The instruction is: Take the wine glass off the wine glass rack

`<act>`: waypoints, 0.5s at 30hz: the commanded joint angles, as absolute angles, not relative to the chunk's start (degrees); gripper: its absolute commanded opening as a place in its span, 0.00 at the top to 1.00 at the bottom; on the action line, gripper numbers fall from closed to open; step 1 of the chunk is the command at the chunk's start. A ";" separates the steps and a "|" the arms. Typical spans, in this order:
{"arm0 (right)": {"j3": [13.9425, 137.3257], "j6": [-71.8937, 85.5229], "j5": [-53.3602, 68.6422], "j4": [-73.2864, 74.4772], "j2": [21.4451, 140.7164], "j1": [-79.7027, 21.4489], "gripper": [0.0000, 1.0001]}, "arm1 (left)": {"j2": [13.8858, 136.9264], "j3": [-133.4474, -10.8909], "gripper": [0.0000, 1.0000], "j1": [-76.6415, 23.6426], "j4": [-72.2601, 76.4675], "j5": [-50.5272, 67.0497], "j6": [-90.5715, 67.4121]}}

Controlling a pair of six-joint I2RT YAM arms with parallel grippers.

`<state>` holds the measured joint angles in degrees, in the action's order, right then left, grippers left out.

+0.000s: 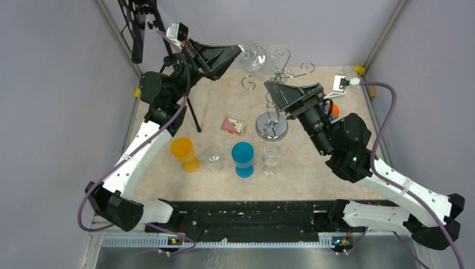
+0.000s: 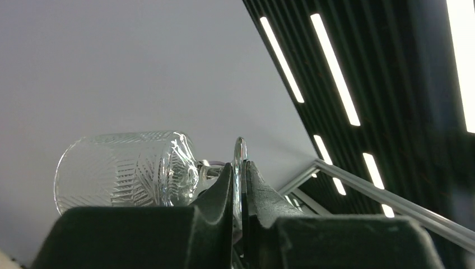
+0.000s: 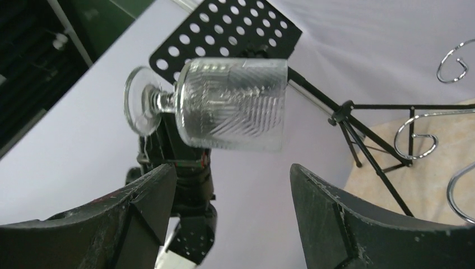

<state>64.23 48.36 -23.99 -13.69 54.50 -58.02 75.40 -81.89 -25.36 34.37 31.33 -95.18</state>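
Left wrist view: my left pincer (image 2: 238,193) is pinching the glass (image 2: 126,174) by the thin disc of its foot, with the bowl lying sideways toward the left of the frame. In the top view the glass hangs in the air at upper centre, left of the rack (image 1: 272,126) and apart from its scrolls. A second glass (image 1: 279,56) shows just right of it, above the rack. My right pincer (image 3: 232,171) is spread wide with nothing between its fingers, close to the rack's post. Lower in the frame, an orange cup (image 1: 184,152), a tumbler (image 1: 213,158) and a blue cup (image 1: 242,158) stand in a row. A tripod (image 1: 190,112) stands at left.
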 commanded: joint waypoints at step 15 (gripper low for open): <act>65.55 41.96 -22.28 -31.26 53.19 -58.05 0.24 | 76.06 -85.14 1.00 -34.08 46.82 19.51 -113.24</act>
<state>64.03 44.93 -26.72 -26.98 52.64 -58.02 76.38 -82.15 -32.62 40.75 22.90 -109.01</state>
